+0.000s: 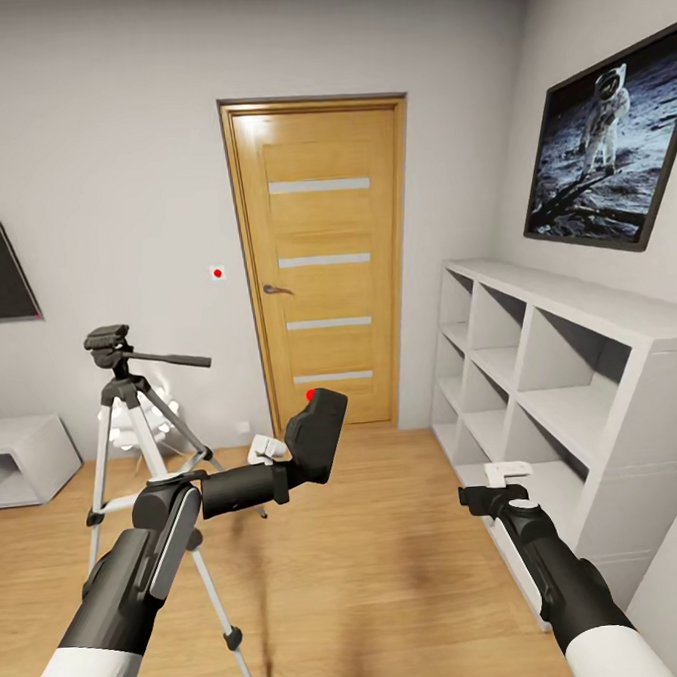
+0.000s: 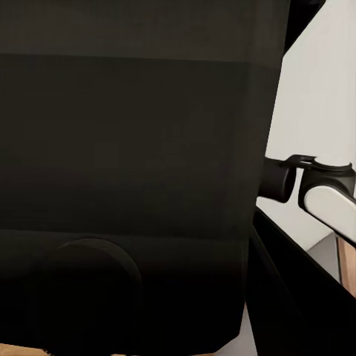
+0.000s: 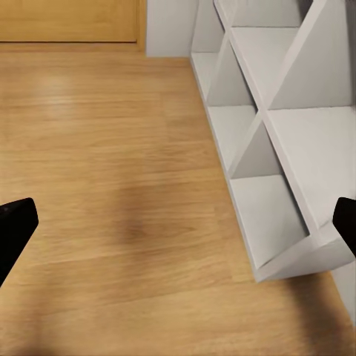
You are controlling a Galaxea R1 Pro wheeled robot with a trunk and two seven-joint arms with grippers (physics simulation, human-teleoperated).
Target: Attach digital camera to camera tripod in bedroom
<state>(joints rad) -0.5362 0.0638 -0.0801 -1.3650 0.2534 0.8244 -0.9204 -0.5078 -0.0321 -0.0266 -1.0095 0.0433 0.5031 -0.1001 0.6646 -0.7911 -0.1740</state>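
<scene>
1. The bedroom (image 1: pixel 95 123) has light grey walls, a wood plank floor, an oak door (image 1: pixel 322 264) straight ahead, white cube shelves (image 1: pixel 561 365) along the right wall and a framed astronaut picture (image 1: pixel 607 142) above them.
2. The left gripper (image 1: pixel 276 461) is clamped on the digital camera (image 1: pixel 316 435), held up in front of the door with its red dot at the top; in the left wrist view its black body (image 2: pixel 133 170) blocks nearly everything.
3. The camera tripod (image 1: pixel 133 411) stands on the floor at the left, near the left arm, head and pan handle well apart from the camera.
4. The right gripper (image 1: pixel 496 489) hangs idle beside the shelves, its fingers (image 3: pixel 15 230) spread wide with nothing between them.
5. Step in hand, as I judge it: carry the camera left and set it on the tripod head. Its underside is probably turned away from view, so level it first, then lower slowly without knocking the slim legs.
</scene>
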